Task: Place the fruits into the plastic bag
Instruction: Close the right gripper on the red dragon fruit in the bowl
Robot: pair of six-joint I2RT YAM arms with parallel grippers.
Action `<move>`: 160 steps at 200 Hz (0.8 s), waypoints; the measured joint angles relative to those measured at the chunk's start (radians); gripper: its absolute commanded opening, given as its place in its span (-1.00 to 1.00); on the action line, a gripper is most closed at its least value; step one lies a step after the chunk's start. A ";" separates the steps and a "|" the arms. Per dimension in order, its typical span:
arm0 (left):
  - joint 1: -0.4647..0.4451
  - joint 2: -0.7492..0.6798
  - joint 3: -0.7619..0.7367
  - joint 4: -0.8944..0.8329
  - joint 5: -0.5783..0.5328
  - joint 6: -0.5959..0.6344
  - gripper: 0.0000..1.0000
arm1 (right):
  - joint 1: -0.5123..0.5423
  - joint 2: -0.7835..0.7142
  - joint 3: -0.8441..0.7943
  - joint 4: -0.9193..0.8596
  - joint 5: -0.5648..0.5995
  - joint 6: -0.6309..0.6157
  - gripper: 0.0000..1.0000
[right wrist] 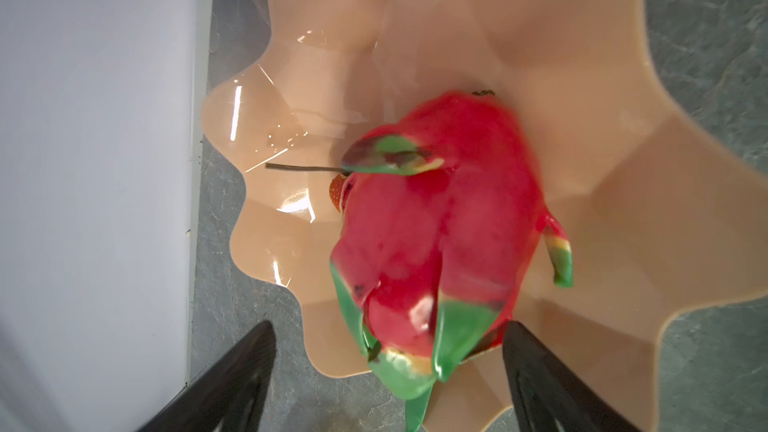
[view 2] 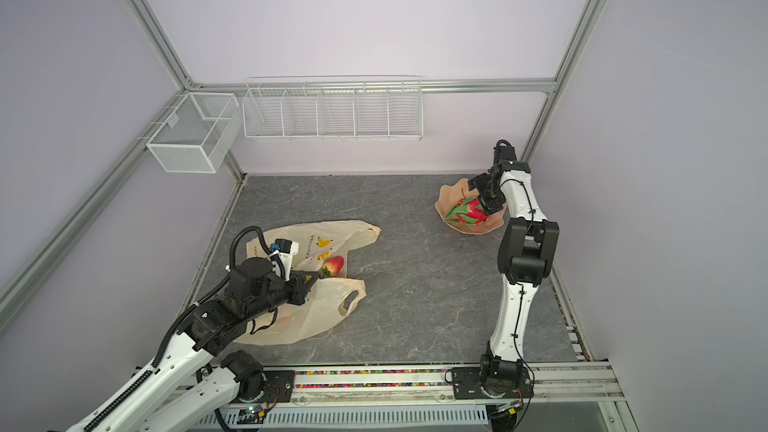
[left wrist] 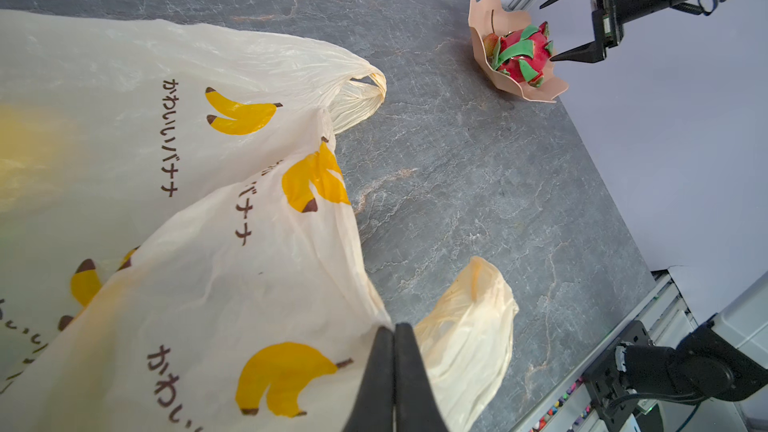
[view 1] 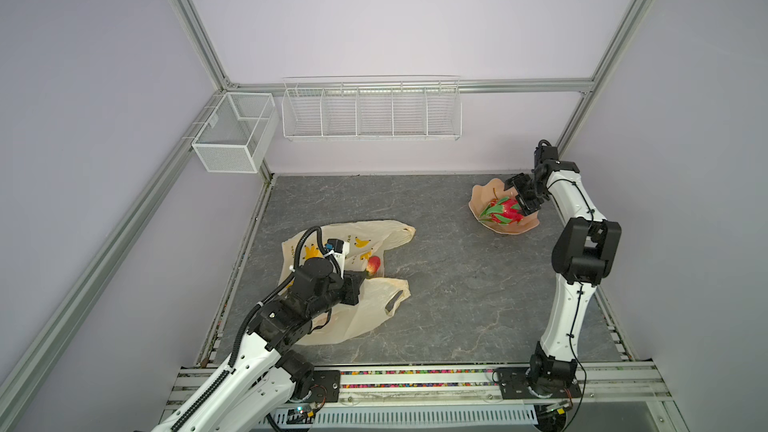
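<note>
The cream plastic bag (view 1: 374,309) (view 2: 328,305) (left wrist: 208,243) printed with yellow bananas lies at the front left of the table. My left gripper (view 1: 359,280) (view 2: 311,278) (left wrist: 394,328) is shut, pinching the bag's rim by its mouth. A red strawberry (view 1: 374,264) (view 2: 334,264) lies at the bag's mouth. The red dragon fruit (view 1: 505,210) (view 2: 469,210) (left wrist: 523,54) (right wrist: 436,234) rests in the peach bowl (view 1: 482,197) (view 2: 451,197) (left wrist: 536,91) (right wrist: 457,35). A long-stemmed fruit peeks out beside it. My right gripper (view 1: 517,201) (view 2: 482,197) (left wrist: 545,33) (right wrist: 388,326) is open, its fingers straddling the dragon fruit's near end.
A white wire rack (view 1: 372,110) and a mesh box (view 1: 235,135) hang on the back and left walls. The back wall runs close behind the bowl. An aluminium rail (view 1: 415,384) with both arm bases borders the table's front edge.
</note>
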 measured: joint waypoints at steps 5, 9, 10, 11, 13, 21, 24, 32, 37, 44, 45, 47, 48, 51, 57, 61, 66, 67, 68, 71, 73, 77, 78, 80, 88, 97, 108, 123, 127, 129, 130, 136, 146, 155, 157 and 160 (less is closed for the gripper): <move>0.000 -0.003 0.000 0.000 0.000 0.000 -1.00 | 0.002 0.014 0.015 -0.013 0.003 0.003 0.76; 0.000 -0.005 0.000 0.000 0.000 0.000 -1.00 | 0.005 0.026 0.026 -0.022 0.003 0.006 0.76; 0.000 -0.006 0.000 0.000 0.000 0.000 -1.00 | 0.005 0.027 0.028 -0.024 0.003 0.006 0.76; 0.000 -0.006 0.000 0.000 0.000 0.000 -1.00 | 0.005 0.028 0.030 -0.026 0.003 0.006 0.76; 0.000 -0.008 0.000 0.000 0.000 0.000 -1.00 | 0.006 0.031 0.036 -0.029 0.003 0.008 0.76; 0.000 -0.012 0.000 -0.001 0.000 0.000 -1.00 | 0.008 0.048 0.056 -0.042 0.004 0.010 0.76; 0.000 -0.014 0.000 -0.001 -0.001 0.000 -1.00 | 0.009 0.055 0.063 -0.047 0.004 0.010 0.76; 0.000 -0.018 0.000 -0.001 -0.003 0.001 -1.00 | 0.012 0.066 0.079 -0.061 0.007 0.012 0.76; 0.000 -0.021 0.000 -0.002 -0.003 0.001 -1.00 | 0.013 0.072 0.084 -0.070 0.008 0.013 0.76; 0.000 -0.024 0.000 -0.002 -0.005 0.002 -1.00 | 0.013 0.078 0.087 -0.079 0.009 0.013 0.76; 0.000 -0.024 0.000 -0.002 -0.005 0.002 -1.00 | 0.013 0.078 0.087 -0.080 0.009 0.013 0.76; 0.000 -0.026 0.000 -0.002 -0.006 0.002 -1.00 | 0.013 0.078 0.087 -0.082 0.010 0.013 0.76; 0.000 -0.026 0.000 -0.003 -0.006 0.002 -1.00 | 0.013 0.079 0.087 -0.084 0.011 0.013 0.76; 0.000 -0.027 0.000 -0.003 -0.007 0.003 -1.00 | 0.013 0.081 0.087 -0.089 0.013 0.013 0.76; 0.000 -0.029 0.000 -0.005 -0.008 0.003 -1.00 | 0.014 0.082 0.087 -0.097 0.015 0.013 0.76; 0.000 -0.031 0.000 -0.007 -0.008 0.003 -1.00 | 0.014 0.083 0.087 -0.100 0.016 0.013 0.76; 0.000 -0.031 0.000 -0.008 -0.009 0.003 -1.00 | 0.014 0.084 0.089 -0.103 0.018 0.013 0.76; 0.000 -0.031 0.000 -0.008 -0.009 0.003 -1.00 | 0.014 0.085 0.090 -0.105 0.018 0.013 0.76; 0.000 -0.032 0.000 -0.008 -0.010 0.003 -1.00 | 0.014 0.086 0.091 -0.106 0.019 0.013 0.76; 0.000 -0.032 0.000 -0.009 -0.010 0.003 -1.00 | 0.014 0.087 0.094 -0.110 0.019 0.013 0.76; 0.000 -0.032 0.000 -0.009 -0.010 0.003 -1.00 | 0.014 0.088 0.097 -0.112 0.020 0.013 0.76; 0.000 -0.032 0.000 -0.010 -0.011 0.003 -1.00 | 0.014 0.090 0.101 -0.117 0.023 0.012 0.76; 0.000 -0.032 0.000 -0.010 -0.011 0.003 -1.00 | 0.014 0.091 0.102 -0.119 0.023 0.012 0.76; 0.000 -0.033 0.000 -0.010 -0.011 0.003 -1.00 | 0.014 0.093 0.105 -0.121 0.023 0.012 0.76; 0.000 -0.033 0.000 -0.011 -0.011 0.003 -1.00 | 0.014 0.100 0.114 -0.131 0.025 0.012 0.76; 0.000 -0.033 0.000 -0.013 -0.011 0.003 -1.00 | 0.014 0.108 0.126 -0.144 0.027 0.012 0.76; 0.000 -0.033 0.000 -0.015 -0.011 0.004 -1.00 | 0.014 0.121 0.135 -0.154 0.030 0.011 0.76; 0.000 -0.031 0.000 -0.016 -0.012 0.008 -1.00 | 0.014 0.132 0.144 -0.161 0.029 0.009 0.76; 0.000 -0.030 0.000 -0.016 -0.012 0.009 -1.00 | 0.014 0.132 0.147 -0.164 0.031 0.009 0.76; 0.000 -0.030 0.000 -0.016 -0.012 0.010 -1.00 | 0.014 0.133 0.149 -0.166 0.031 0.009 0.76; 0.000 -0.030 0.000 -0.016 -0.012 0.010 -1.00 | 0.014 0.133 0.149 -0.166 0.031 0.009 0.76; 0.000 -0.028 0.000 -0.016 -0.012 0.011 -1.00 | 0.015 0.136 0.153 -0.170 0.031 0.009 0.76; 0.000 -0.026 0.000 -0.016 -0.012 0.011 -1.00 | 0.015 0.142 0.161 -0.176 0.031 0.009 0.76; 0.000 -0.025 0.000 -0.016 -0.012 0.011 -1.00 | 0.015 0.143 0.166 -0.182 0.031 0.009 0.76; 0.000 -0.025 0.000 -0.016 -0.013 0.011 -1.00 | 0.015 0.144 0.167 -0.182 0.031 0.009 0.76; 0.000 -0.025 0.000 -0.016 -0.013 0.011 -1.00 | 0.015 0.145 0.168 -0.184 0.031 0.009 0.76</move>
